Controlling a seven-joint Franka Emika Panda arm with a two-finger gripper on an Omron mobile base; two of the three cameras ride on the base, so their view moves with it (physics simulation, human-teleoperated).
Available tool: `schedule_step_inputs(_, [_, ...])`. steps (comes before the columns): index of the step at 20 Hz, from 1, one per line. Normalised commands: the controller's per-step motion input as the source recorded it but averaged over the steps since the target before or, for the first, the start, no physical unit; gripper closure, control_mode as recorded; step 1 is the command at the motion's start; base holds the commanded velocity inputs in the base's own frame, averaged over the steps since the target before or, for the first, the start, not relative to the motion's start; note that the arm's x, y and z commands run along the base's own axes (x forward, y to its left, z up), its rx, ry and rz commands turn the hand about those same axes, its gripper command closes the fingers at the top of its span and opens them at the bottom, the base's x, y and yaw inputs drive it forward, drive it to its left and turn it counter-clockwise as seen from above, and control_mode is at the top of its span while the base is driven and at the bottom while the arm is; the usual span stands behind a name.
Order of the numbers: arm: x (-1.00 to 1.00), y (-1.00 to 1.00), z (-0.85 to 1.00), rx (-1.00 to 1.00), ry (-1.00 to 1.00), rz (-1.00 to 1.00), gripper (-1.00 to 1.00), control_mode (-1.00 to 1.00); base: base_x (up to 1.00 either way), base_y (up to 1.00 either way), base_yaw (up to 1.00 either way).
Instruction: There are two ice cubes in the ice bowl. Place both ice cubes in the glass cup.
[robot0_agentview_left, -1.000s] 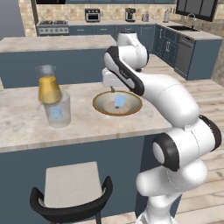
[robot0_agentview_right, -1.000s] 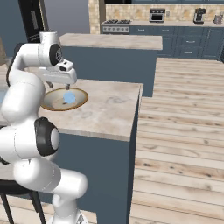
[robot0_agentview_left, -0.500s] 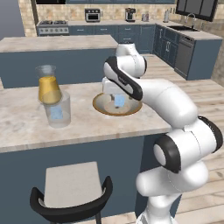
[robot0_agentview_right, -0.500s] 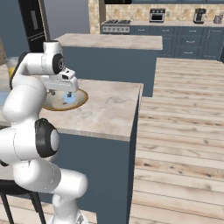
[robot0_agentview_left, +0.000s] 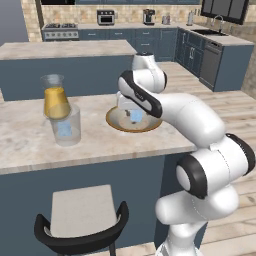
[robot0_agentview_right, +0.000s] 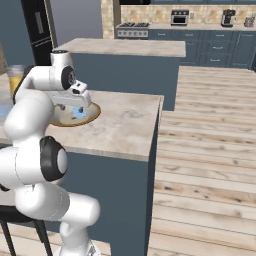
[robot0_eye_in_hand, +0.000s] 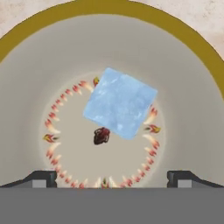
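Below the hand, a frosty translucent ice cube (robot0_eye_in_hand: 120, 103) lies in the ice bowl (robot0_eye_in_hand: 39, 65), matt grey inside, rimmed in smooth mustard gold.

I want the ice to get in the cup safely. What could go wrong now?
The ice cube sits turned cornerwise between the open fingers, so it might slip sideways when the gripper closes. Later, the flask stands close behind the glass cup, so the arm might bump it.
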Motion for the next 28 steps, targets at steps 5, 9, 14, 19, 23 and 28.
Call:
schedule_step_inputs(5, [0.32,0.0,-0.07,0.0,-0.06,0.0,-1.0,-1.0,0.0,0.0,0.0])
schedule_step_inputs(9, [0.18,0.0,-0.05,0.0,-0.01,0.0,-1.0,-1.0,0.0,0.0,0.0])
schedule_step_inputs(14, [0.04,0.0,-0.17,0.0,0.0,0.0,-1.0,-1.0,0.0,0.0,0.0])
schedule_step_inputs(19, [0.04,-0.01,-0.23,-0.01,-0.02,0.0,-1.0,-1.0,0.0,0.0,0.0])
schedule_step_inputs(23, [0.09,0.0,-0.21,-0.01,-0.06,0.0,-1.0,-1.0,0.0,0.0,0.0])
schedule_step_inputs(28, [0.11,0.0,-0.07,0.0,-0.02,0.0,1.0,-1.0,0.0,0.0,0.0])
